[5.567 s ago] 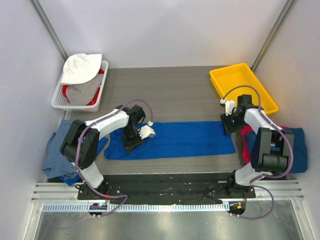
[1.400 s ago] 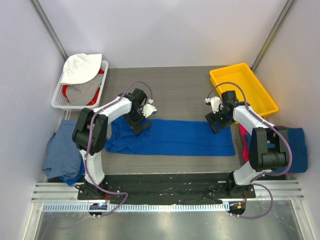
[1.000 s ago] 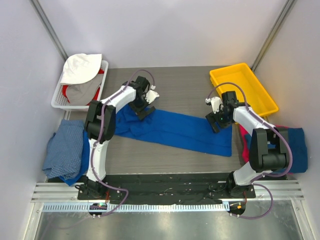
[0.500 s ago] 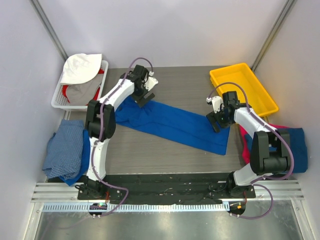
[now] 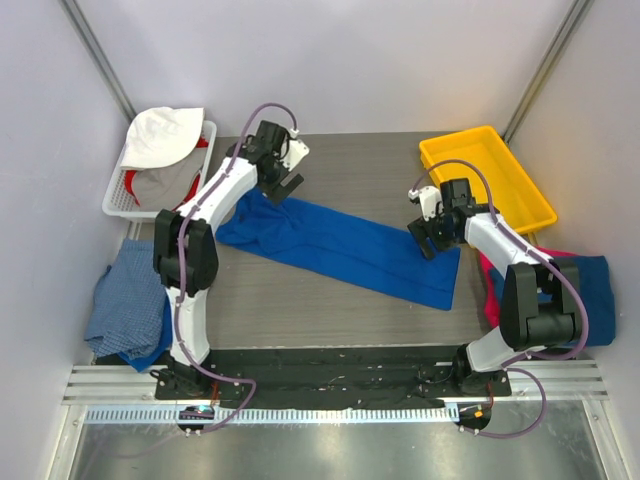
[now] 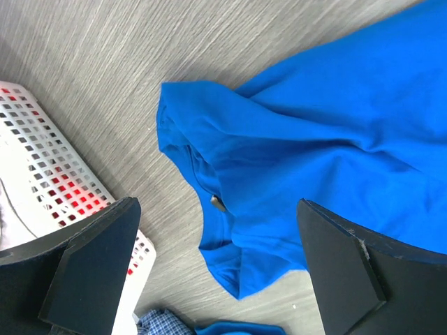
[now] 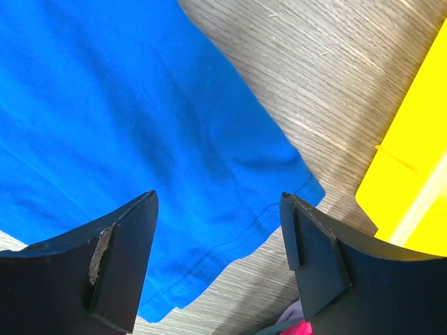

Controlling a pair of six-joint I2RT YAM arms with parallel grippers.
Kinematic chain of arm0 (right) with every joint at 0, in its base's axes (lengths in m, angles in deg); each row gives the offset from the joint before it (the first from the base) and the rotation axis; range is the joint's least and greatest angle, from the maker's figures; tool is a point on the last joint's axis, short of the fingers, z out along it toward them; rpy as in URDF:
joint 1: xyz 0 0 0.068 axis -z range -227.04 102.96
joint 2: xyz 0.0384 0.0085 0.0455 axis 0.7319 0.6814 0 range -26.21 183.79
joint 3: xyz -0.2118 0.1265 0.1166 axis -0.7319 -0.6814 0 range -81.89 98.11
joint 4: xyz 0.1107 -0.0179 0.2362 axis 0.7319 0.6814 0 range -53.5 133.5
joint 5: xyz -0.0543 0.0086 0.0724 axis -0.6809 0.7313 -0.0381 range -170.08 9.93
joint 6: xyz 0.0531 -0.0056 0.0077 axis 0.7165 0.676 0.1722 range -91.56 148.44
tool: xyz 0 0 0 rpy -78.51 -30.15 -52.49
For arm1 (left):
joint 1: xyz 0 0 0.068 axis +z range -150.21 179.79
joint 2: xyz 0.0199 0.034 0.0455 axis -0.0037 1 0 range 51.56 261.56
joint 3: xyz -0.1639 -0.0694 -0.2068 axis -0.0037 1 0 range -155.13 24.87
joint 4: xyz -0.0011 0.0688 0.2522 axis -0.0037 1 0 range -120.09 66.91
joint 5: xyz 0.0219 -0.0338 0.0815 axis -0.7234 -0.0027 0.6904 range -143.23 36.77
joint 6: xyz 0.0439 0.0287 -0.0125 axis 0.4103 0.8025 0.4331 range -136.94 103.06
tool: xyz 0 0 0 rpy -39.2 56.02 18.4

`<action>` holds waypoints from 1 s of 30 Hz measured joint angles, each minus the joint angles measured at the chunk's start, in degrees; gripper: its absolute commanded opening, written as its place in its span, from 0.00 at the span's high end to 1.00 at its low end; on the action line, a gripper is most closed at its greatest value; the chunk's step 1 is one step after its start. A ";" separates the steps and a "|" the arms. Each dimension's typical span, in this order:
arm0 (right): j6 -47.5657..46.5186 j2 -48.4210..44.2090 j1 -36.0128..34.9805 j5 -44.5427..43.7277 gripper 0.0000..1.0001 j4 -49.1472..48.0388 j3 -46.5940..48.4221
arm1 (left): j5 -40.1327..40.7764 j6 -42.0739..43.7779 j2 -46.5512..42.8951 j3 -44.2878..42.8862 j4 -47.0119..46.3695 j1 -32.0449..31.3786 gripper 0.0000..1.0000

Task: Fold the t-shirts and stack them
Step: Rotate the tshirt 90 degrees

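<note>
A royal blue t-shirt, folded into a long strip, lies slanted across the table from back left to front right. My left gripper hovers open over its collar end. In the left wrist view the collar lies below the gripper, with nothing between its fingers. My right gripper stands open above the hem end. The stitched hem lies beneath it, unheld. A magenta pink t-shirt and a plain blue one lie at the right edge.
A white basket with white, grey and red cloth stands at the back left. A yellow bin is at the back right, close to my right gripper. A blue checked cloth pile lies at the left edge.
The shirt's collar end has shifted toward the back left, so the strip has gone from straight to slanted. My left gripper moved that way too. The right gripper has barely moved.
</note>
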 measured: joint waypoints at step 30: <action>-0.15 -0.04 -0.04 -0.72 0.25 -1.25 -2.91 | -2.67 -0.94 13.66 -4.59 -4.02 0.85 0.44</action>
